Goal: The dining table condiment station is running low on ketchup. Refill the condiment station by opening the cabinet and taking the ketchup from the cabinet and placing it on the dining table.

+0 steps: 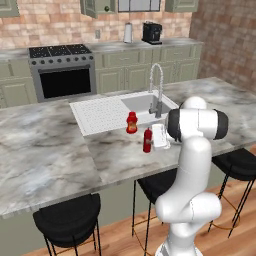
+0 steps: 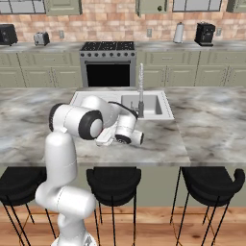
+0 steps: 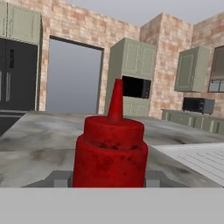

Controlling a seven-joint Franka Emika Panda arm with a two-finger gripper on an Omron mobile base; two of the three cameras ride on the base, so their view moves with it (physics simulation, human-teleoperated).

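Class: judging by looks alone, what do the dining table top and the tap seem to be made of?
Dining table top: probably polished stone, marble-like, given its grey-white veining and soft sheen. Tap: likely chromed or brushed metal, given its silvery grey colour and coiled spring neck.

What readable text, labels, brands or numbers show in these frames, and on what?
None readable.
Ketchup bottle between the tool's fingers: plain red, no label.
Second red bottle on the dining table: any marking too small to tell.
Stove, coffee machine, toaster: no legible text.
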